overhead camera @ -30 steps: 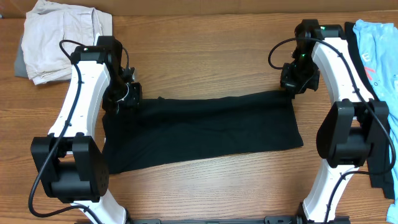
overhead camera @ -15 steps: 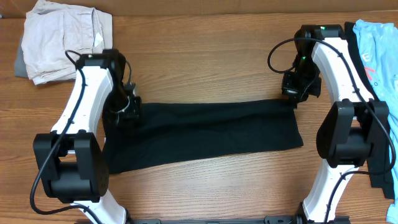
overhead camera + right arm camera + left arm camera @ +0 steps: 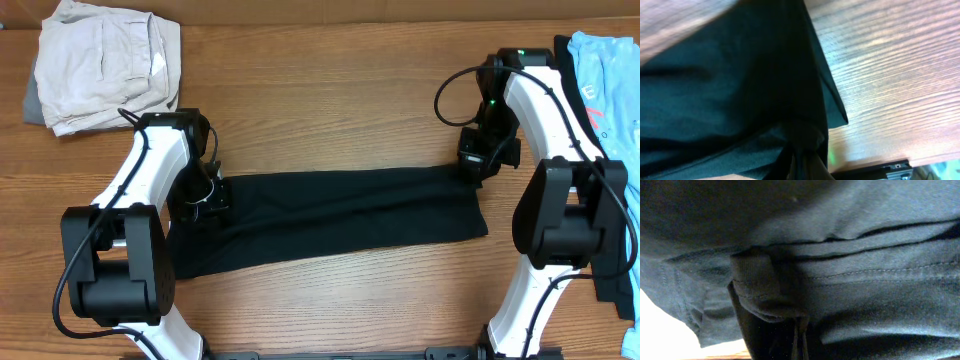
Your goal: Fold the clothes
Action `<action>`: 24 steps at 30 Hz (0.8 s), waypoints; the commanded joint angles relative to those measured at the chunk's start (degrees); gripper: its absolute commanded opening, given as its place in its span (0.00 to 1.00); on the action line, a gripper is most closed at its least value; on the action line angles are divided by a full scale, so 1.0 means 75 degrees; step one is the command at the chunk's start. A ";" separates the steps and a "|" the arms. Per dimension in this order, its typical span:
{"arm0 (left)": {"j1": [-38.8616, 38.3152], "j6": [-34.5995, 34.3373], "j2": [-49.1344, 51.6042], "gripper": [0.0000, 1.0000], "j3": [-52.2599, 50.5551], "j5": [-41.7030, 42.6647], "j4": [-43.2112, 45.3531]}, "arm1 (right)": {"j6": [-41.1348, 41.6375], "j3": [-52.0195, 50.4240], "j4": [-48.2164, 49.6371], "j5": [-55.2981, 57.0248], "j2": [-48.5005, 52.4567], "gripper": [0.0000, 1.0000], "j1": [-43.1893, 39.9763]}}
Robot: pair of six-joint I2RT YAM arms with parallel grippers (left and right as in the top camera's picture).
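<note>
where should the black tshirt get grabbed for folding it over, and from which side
Take the black T-shirt at the two far corners, from above at each end: it lies as a long flat band, so its far edge can likely be carried evenly toward the near one. The left gripper and right gripper pinch there now.

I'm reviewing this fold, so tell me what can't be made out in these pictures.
Overhead: fingertips of left gripper and right gripper, hidden beneath their own wrists.
Left wrist: overall shape of the black T-shirt, too close, cloth fills the frame.
Overhead: the light-blue shirt, cut off by the right edge.
</note>
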 commanded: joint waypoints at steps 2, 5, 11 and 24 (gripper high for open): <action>0.0050 -0.0411 -0.0143 0.04 -0.0163 -0.0140 -0.0055 | 0.0038 -0.0507 0.0131 0.0163 -0.0233 0.04 -0.0201; 0.0032 -0.0519 -0.0143 0.04 -0.0344 -0.0143 -0.0052 | 0.0038 -0.0656 0.0294 0.0102 -0.0233 0.05 -0.0198; 0.0035 -0.0778 -0.0140 0.04 -0.0813 -0.0140 0.0067 | 0.0041 -0.0667 0.0393 0.0102 -0.0233 0.21 -0.0198; 0.0029 -0.0860 -0.0143 0.85 -0.1000 0.0076 -0.0044 | 0.0032 -0.0659 0.0557 0.0149 -0.0233 0.54 -0.0198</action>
